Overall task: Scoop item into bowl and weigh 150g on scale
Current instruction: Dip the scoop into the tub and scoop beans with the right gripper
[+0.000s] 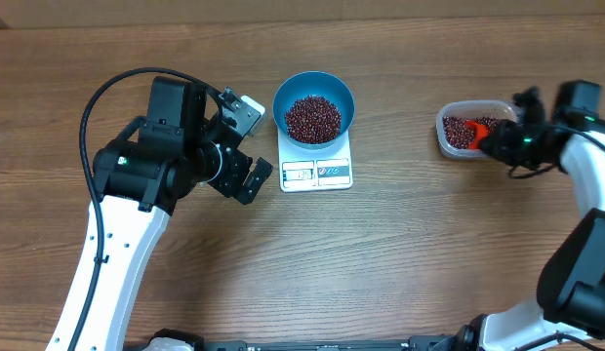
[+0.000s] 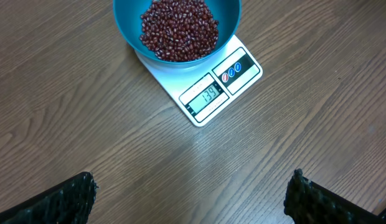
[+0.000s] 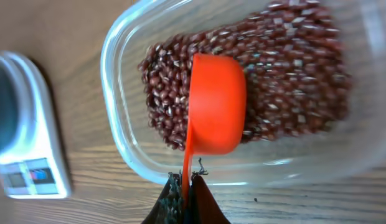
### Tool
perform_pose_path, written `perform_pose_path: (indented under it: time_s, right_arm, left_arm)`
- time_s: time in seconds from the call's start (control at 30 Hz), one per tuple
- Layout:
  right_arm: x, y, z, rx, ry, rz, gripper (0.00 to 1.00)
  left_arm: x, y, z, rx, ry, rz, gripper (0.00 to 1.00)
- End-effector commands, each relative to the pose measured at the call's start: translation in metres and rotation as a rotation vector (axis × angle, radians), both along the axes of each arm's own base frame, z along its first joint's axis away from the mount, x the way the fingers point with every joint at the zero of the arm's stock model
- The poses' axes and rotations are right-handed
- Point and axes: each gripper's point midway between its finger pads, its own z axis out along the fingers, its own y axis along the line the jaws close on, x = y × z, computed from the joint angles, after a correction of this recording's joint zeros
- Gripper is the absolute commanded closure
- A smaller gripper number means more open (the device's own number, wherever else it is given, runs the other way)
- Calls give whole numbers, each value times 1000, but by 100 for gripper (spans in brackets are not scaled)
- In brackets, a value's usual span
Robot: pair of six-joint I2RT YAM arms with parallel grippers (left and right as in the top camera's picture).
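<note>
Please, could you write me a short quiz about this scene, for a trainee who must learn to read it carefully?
1. True or false: the bowl stands on the scale.
2. What does the right gripper hold? A) the rim of the bowl; B) the handle of the scoop; C) nothing.
3. What number does the display seem to show in the left wrist view?

Key: 1 true. 2 B. 3 It seems to read 139, so short of the target.
</note>
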Motion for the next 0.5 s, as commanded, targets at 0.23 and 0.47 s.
perform_pose_path:
  time_s: [0.23, 0.47]
  right_arm:
    - [0, -12, 25, 318, -100, -86, 96]
    - [-2, -15, 43, 444, -160, -97, 96]
  left_arm:
    - [1, -3, 10, -26, -17, -2, 0]
    - [1, -3, 10, -26, -17, -2, 0]
